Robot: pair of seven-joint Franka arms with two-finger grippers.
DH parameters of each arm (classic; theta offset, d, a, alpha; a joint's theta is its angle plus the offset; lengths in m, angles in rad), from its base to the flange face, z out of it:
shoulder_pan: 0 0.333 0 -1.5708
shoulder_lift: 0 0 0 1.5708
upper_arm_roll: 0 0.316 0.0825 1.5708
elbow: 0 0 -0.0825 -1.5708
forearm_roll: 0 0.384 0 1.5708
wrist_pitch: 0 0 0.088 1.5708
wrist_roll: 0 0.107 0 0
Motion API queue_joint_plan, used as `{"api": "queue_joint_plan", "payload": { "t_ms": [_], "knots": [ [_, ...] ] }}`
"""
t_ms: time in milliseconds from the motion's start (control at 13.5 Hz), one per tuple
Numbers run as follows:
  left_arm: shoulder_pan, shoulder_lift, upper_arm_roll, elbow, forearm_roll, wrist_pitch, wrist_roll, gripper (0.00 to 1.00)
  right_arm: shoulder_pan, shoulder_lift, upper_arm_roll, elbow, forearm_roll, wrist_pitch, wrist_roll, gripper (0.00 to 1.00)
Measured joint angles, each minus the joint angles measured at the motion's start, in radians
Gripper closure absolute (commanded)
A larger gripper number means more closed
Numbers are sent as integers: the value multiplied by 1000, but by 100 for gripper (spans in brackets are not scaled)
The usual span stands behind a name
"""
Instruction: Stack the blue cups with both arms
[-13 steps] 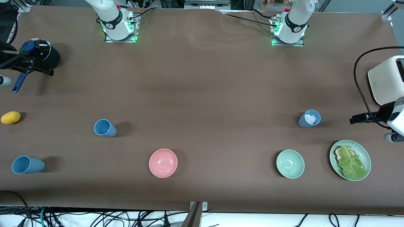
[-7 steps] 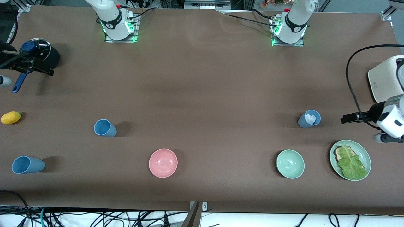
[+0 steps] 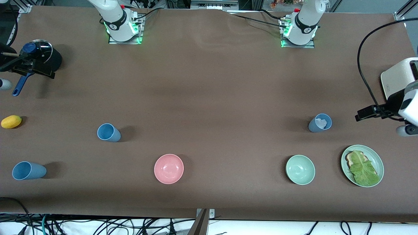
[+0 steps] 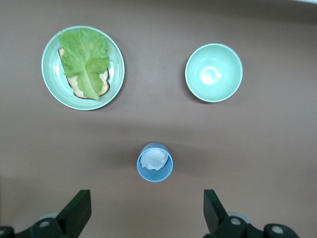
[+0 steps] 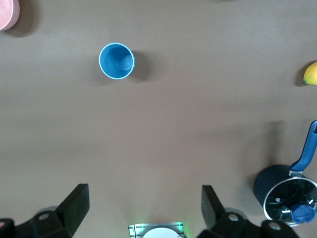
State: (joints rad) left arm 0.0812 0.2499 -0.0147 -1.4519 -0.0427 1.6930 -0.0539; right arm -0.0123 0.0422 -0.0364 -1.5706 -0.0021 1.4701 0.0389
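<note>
Three blue cups stand apart on the brown table. One bright blue cup [image 3: 108, 132] [image 5: 117, 61] and a second [image 3: 27, 170] are toward the right arm's end. A grey-blue cup [image 3: 320, 123] [image 4: 155, 162] with crumpled white paper inside is toward the left arm's end. My left gripper [image 4: 147, 218] hangs open and empty high over bare table beside the grey-blue cup; its wrist [image 3: 409, 106] shows at the table's end. My right gripper [image 5: 145, 213] is open and empty, high over the table near the pot, with its wrist [image 3: 29, 67] at the other end.
A pink bowl [image 3: 168, 168] and a pale green bowl [image 3: 300, 169] sit near the front edge. A green plate [image 3: 378, 163] holds toast under lettuce. A white toaster [image 3: 400, 81], a lidded dark pot [image 3: 40, 54] and a yellow fruit [image 3: 11, 121] lie at the ends.
The left arm's wrist swung in toward the grey-blue cup, then back out toward the toaster. The right arm and all cups stayed put.
</note>
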Motion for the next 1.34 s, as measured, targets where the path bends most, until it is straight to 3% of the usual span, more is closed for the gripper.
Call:
{"api": "queue_joint_plan", "payload": {
  "t_ms": [297,1336],
  "knots": [
    [-16,-52,1,-33,0,-9,0,0,0,0,0,0,0,0,0,0],
    [-13,-70,10,-50,0,-8,-2,0,0,0,0,0,1,0,0,0]
  ]
}}
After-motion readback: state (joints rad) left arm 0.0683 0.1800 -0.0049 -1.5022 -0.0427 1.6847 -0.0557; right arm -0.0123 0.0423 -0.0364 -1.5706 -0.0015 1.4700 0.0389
